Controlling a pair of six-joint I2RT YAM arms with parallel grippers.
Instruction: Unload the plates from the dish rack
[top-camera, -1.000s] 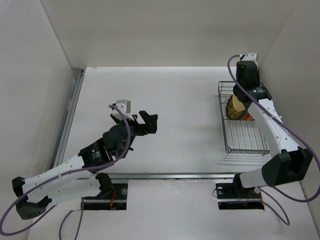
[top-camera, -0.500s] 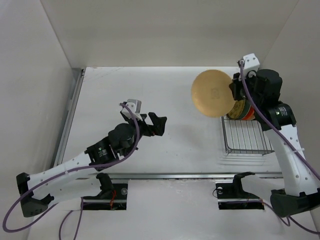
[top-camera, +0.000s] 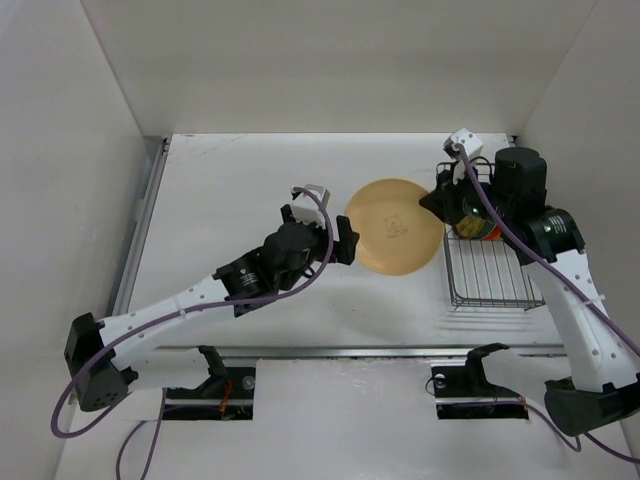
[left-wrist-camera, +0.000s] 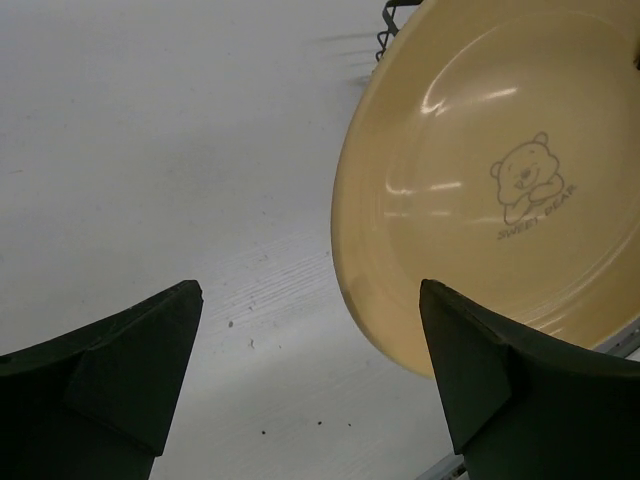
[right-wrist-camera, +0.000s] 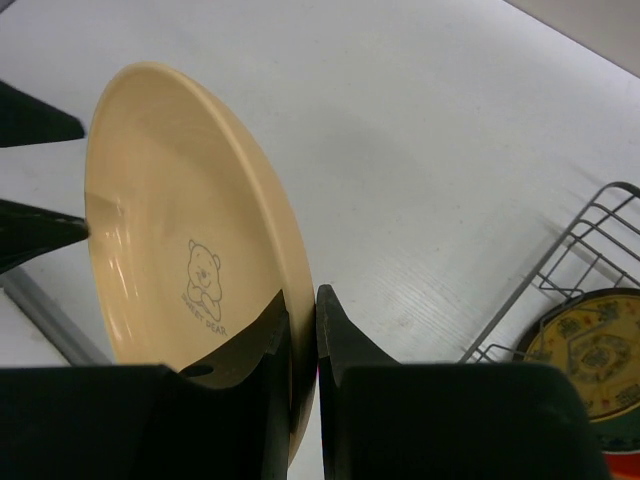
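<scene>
Change since half a second ago: we see the plate (top-camera: 395, 226) lower and further left, off the rack (top-camera: 490, 285) and tilted above the table (top-camera: 250, 170), and the left gripper (left-wrist-camera: 308, 295) has reached across to it. We find the right gripper (right-wrist-camera: 302, 300) pinched tight on the plate's rim. The left jaws gape wide, holding nothing, one finger close by the plate's edge. Other plates (right-wrist-camera: 590, 350) stand in the rack.
</scene>
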